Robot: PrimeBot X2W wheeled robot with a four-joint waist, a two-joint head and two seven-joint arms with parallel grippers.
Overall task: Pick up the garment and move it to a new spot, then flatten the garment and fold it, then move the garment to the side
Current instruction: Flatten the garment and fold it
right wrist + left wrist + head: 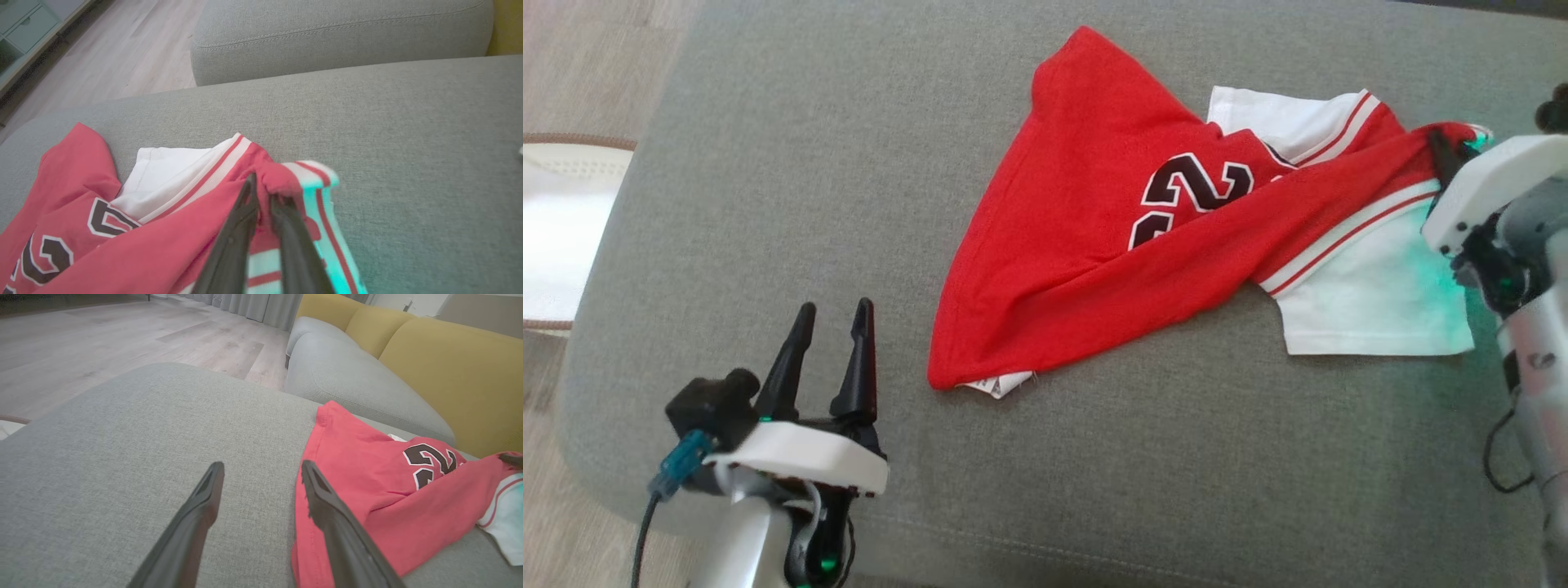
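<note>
Garment [1078,245] shows a black "2"; right end effector [261,185] clamped on it; left end effector [836,310] apart

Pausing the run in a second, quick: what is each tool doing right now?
Left tool: open, holding nothing.
Right tool: shut on an edge of the red and white jersey garment.

Living room: sofa [359,384], curtains [249,306]
</note>
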